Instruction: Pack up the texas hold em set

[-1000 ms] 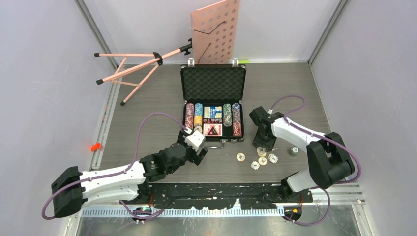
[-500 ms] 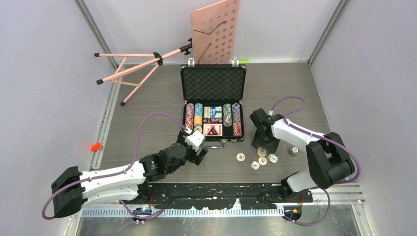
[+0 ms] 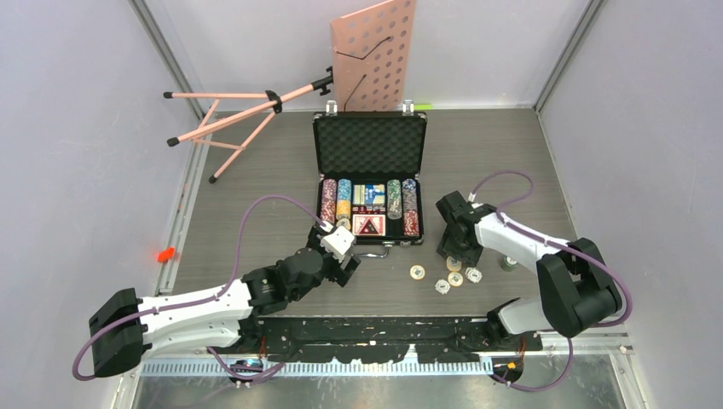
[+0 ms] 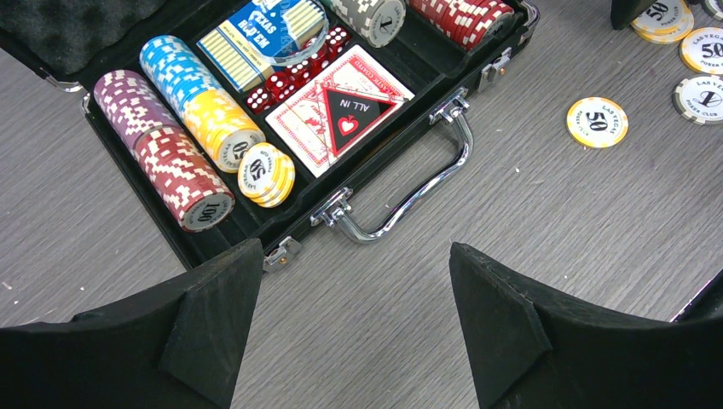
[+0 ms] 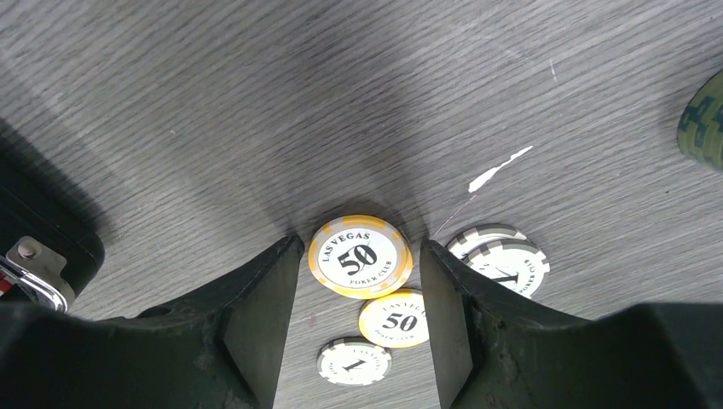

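The right gripper (image 5: 360,246) stands spread, its jaws closely flanking the yellow 50 chip (image 5: 361,258), which lies flat just off the front right corner of the briefcase (image 3: 369,143). Being round, the chip offers no long axis. The left gripper (image 4: 354,285), also spread, hovers at the briefcase's front, farther away.

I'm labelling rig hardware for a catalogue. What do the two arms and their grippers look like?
Both the left arm and right arm have white link shells with black joints. A purple cable runs along each. The left gripper and right gripper have matte black, wedge-shaped fingers. No markings show.
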